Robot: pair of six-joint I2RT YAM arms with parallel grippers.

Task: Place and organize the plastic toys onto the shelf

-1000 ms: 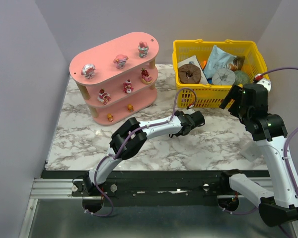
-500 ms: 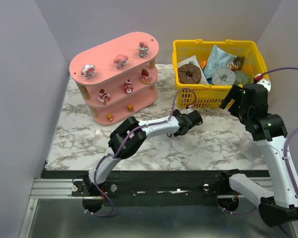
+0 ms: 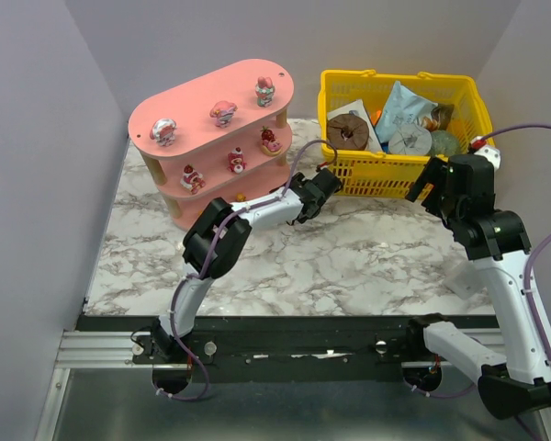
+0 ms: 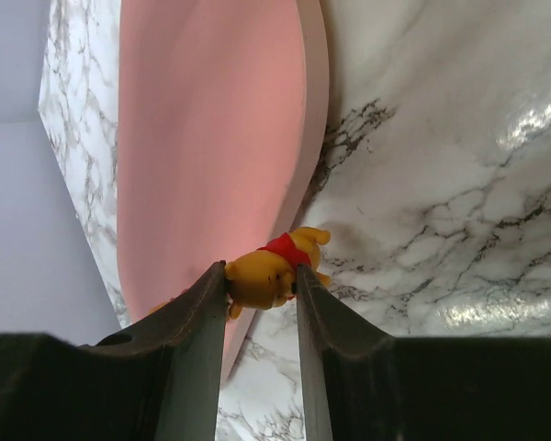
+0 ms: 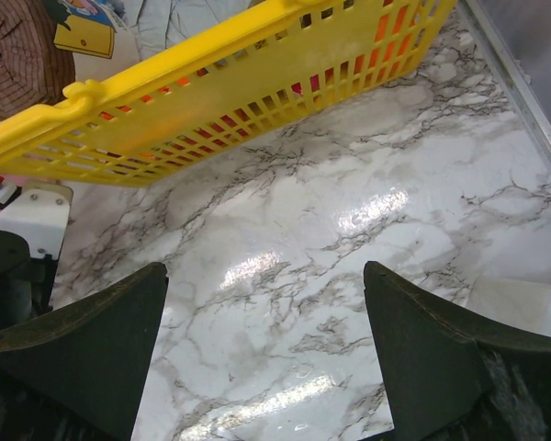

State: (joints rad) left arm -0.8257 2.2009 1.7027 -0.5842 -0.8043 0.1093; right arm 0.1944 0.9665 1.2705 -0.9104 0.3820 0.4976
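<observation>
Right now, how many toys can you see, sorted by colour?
Pink or red-and-white figurines, top and middle boards of the shelf: 6
Orange figurine, bottom board: 1
Yellow bear in red shirt, held in the left pincer: 1
Total in view: 8 (the left arm may hide others)

The left arm reaches far forward and low over the table, wrist rolled sideways, its gripper (image 3: 323, 184) pinched narrow on a small yellow toy (image 4: 259, 276). The right arm stands folded upright at its elbow, its gripper (image 3: 429, 183) raised, angled downward, with the jaws spread wide.
</observation>
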